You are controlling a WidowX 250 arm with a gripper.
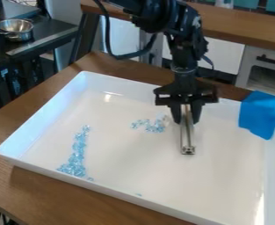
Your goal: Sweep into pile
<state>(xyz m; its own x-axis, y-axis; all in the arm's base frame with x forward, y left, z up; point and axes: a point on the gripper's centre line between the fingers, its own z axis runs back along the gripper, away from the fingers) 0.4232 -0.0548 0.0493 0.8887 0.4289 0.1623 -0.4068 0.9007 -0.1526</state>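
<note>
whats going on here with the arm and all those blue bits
The robot's gripper holds a slim metal tool nearly flat over the white tray, apparently for sweeping. The clear blue pieces aren't in one pile: a long band lies on the left of the picture, and a smaller cluster lies beside the tool.

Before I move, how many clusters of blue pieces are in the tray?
2: a long cluster on the camera's left, a smaller cluster beside the tool. A stray bit lies near the front; the tool may hide more.
</note>
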